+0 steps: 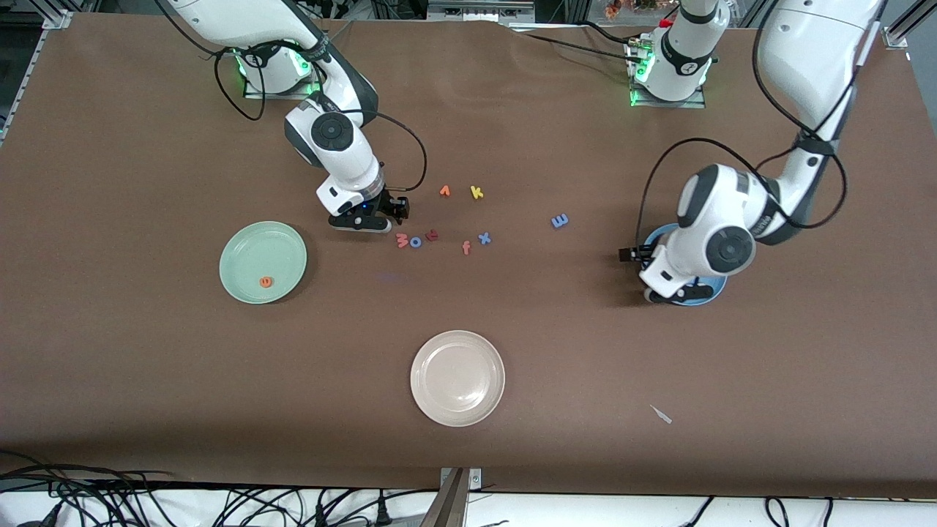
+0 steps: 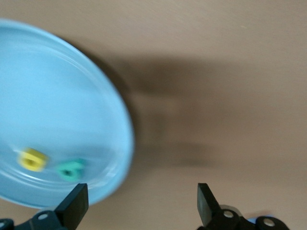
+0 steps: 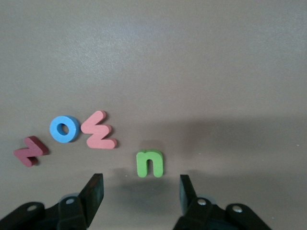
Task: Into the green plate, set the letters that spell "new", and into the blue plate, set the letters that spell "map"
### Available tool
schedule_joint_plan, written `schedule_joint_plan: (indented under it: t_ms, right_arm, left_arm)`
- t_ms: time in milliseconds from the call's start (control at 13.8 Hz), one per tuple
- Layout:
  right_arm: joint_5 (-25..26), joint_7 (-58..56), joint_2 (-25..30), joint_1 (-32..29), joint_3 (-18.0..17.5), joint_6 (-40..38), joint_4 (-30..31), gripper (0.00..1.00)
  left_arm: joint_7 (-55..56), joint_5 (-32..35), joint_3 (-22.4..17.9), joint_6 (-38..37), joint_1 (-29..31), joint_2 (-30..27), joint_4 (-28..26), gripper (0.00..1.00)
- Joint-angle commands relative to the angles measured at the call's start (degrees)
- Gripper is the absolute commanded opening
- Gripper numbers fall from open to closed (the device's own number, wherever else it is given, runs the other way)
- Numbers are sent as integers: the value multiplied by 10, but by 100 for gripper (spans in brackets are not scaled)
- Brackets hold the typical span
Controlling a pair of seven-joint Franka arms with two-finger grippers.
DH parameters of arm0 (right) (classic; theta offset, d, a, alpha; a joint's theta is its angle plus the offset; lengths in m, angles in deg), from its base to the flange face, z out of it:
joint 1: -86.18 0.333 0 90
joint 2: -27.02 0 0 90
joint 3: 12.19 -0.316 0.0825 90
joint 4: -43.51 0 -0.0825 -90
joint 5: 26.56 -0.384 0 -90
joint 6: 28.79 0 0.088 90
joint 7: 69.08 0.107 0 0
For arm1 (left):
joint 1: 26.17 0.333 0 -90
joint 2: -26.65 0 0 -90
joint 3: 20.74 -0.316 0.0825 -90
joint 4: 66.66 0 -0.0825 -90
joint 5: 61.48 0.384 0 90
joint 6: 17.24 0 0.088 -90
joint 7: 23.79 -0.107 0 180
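About half is done. The green plate [image 1: 262,262] holds the orange e [image 1: 266,281], at six o'clock inside its rim in the front view. The blue plate [image 2: 62,86] holds the yellow letter [image 2: 32,159] and the teal letter [image 2: 71,169], side by side near its rim. The left claw [image 2: 141,206] hangs at that plate's edge, fingers apart and empty. Three letters are left. The blue m [image 1: 559,220] lies on the table [image 1: 146,380] at about ten o'clock from the blue plate. The green n [image 3: 150,163] sits just ahead of the right claw [image 3: 141,194], whose fingers stand apart, not yet on it. The pinkish-red w [image 3: 98,130] lies beside the blue o [image 3: 64,129], near the n.
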Motion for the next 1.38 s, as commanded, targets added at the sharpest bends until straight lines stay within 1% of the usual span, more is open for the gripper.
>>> schedule_joint_plan:
  t_ms: [0, 73, 145, 291, 364, 436, 509, 582, 655, 800, 873, 1091, 1236, 1309]
  right_arm:
    - [24, 9, -6, -2, 0, 13, 7, 72]
    - [27, 9, -7, -2, 2, 13, 8, 72]
    - [28, 9, -10, -2, 2, 13, 7, 71]
    - [33, 9, -14, -2, 4, 17, 7, 69]
    - [39, 9, -16, -1, 5, 17, 7, 66]
    - [44, 9, -19, -1, 6, 17, 7, 65]
    - [46, 9, -19, -1, 8, 18, 7, 61]
    - [46, 9, -21, -1, 8, 22, 7, 61]
    - [46, 9, -22, -1, 8, 24, 7, 58]
    - [46, 9, -22, -1, 8, 24, 7, 54]
    - [46, 9, -22, -1, 8, 24, 7, 50]
    - [46, 9, -22, -1, 8, 24, 7, 43]
    - [46, 9, -22, -1, 8, 24, 7, 35]
    - [46, 9, -22, -1, 8, 24, 7, 29]
  left_arm:
    - [118, -13, 39, 139, 0, -51, -118, 100]
    - [153, -13, 52, 190, -1, -55, -149, 100]
    - [189, -10, 63, 211, -4, -55, -162, 100]
    - [259, -5, 84, 216, -15, -53, -163, 100]
    - [290, -4, 84, 218, -32, -51, -162, 100]
    - [316, -5, 84, 218, -52, -47, -159, 100]
    - [342, -4, 84, 220, -67, -44, -158, 100]
    - [355, -4, 83, 230, -78, -42, -157, 100]
    - [357, -4, 83, 236, -82, -34, -157, 100]
    - [376, 15, 82, 237, -98, -24, -152, 100]
    - [395, 32, 82, 237, -100, -20, -147, 100]
    - [442, 93, 82, 237, -100, 1, -141, 99]
    - [464, 121, 82, 237, -100, 10, -141, 96]
    - [469, 126, 82, 237, -100, 12, -141, 91]
